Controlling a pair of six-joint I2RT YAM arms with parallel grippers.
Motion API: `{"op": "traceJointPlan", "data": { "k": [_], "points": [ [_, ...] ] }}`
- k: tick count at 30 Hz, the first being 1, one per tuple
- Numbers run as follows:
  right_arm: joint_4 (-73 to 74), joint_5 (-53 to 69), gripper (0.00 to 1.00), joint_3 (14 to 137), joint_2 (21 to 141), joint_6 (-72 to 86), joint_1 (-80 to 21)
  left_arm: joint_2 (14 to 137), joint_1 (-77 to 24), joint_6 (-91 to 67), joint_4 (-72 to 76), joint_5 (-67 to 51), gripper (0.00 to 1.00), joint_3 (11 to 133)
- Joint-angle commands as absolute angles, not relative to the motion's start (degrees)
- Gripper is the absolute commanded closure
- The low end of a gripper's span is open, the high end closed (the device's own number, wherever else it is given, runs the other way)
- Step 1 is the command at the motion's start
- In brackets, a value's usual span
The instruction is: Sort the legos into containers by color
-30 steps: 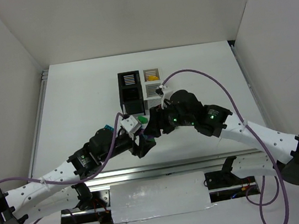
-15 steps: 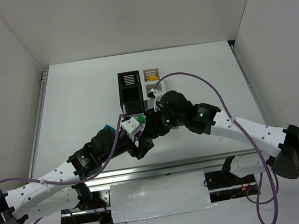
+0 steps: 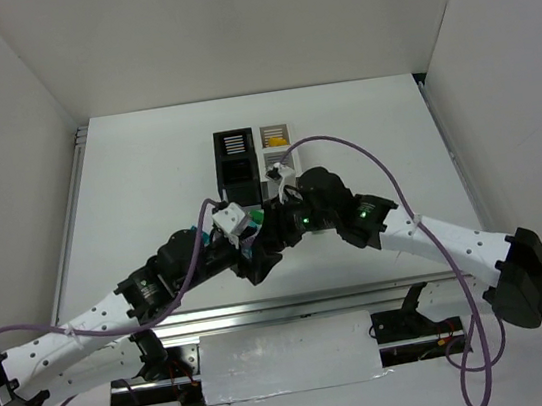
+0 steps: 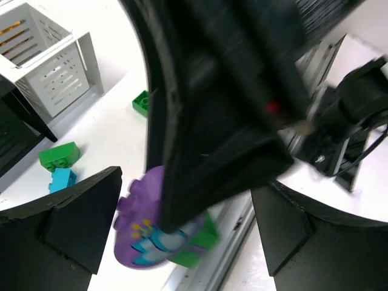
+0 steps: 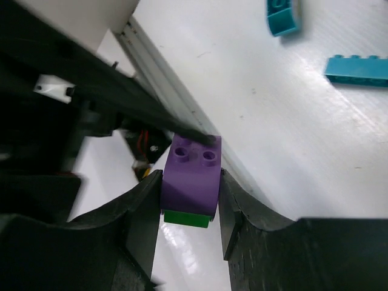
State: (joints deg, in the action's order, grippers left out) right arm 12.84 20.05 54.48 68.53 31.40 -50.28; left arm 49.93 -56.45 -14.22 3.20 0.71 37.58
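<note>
My right gripper [image 5: 189, 200] is shut on a purple brick [image 5: 193, 176] with a green piece [image 5: 187, 218] stuck under it, held above the table's near rail. My left gripper [image 4: 185, 227] is open, with its jaws wide on either side of that same purple brick [image 4: 142, 212], which has a printed face. In the top view both grippers [image 3: 258, 255] meet near the front edge. The containers stand behind them: a black box [image 3: 236, 159] and a white box [image 3: 276, 147] holding something yellow. Loose green [image 4: 59, 154] and teal [image 4: 62, 179] bricks lie on the table.
Another green brick [image 4: 141, 102] lies near the white slatted container [image 4: 42, 66]. Two teal bricks [image 5: 283, 15] [image 5: 357, 70] lie on the white table in the right wrist view. The metal rail [image 3: 266, 310] runs along the near edge. White walls enclose the table.
The right arm has swung left and taken hold of the purple brick between the left gripper's jaws. The left gripper has shifted slightly up.
</note>
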Motion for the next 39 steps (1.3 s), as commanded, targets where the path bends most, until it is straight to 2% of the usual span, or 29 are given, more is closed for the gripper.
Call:
{"op": "traceJointPlan", "data": {
  "k": [1,8,13,16,21,31,34,36,37,39],
  "points": [
    [-0.9,24.5,1.00,48.5,67.5,30.1,-45.3,47.7,-56.7,-17.5,3.4,0.4,0.00,43.0],
    [-13.4,44.2,1.00,41.0,62.1,22.7,-35.5,47.1,-56.6,-22.8,-13.7,6.3,0.00,55.1],
    [-12.6,58.9,1.00,44.2,62.5,19.1,-34.4,52.1,-56.6,-20.5,-25.1,0.3,0.00,64.8],
    [-13.1,65.7,1.00,45.0,60.8,17.8,-33.0,50.8,-56.6,-20.2,-24.4,-3.9,0.00,65.2],
    [-12.5,69.0,1.00,48.2,58.7,17.3,-32.3,50.4,-56.5,-19.3,-23.3,-11.1,0.00,65.5],
    [-14.2,71.3,1.00,49.6,57.0,18.7,-32.3,56.9,-56.3,-20.6,-22.6,-14.8,0.04,66.2],
    [-13.7,71.3,1.00,49.7,56.9,18.2,-32.4,58.0,-56.3,-20.9,-21.4,-16.3,0.11,66.5],
    [-12.2,70.8,1.00,50.2,57.0,17.7,-32.4,58.6,-56.0,-20.9,-20.9,-16.9,0.28,67.0],
    [-11.5,70.9,1.00,50.4,57.0,16.6,-32.3,58.7,-55.9,-20.9,-20.7,-17.4,0.33,67.1],
    [-9.9,71.0,1.00,50.7,57.4,15.9,-32.4,58.6,-55.7,-21.0,-20.0,-18.8,0.35,67.0]
  ]
}}
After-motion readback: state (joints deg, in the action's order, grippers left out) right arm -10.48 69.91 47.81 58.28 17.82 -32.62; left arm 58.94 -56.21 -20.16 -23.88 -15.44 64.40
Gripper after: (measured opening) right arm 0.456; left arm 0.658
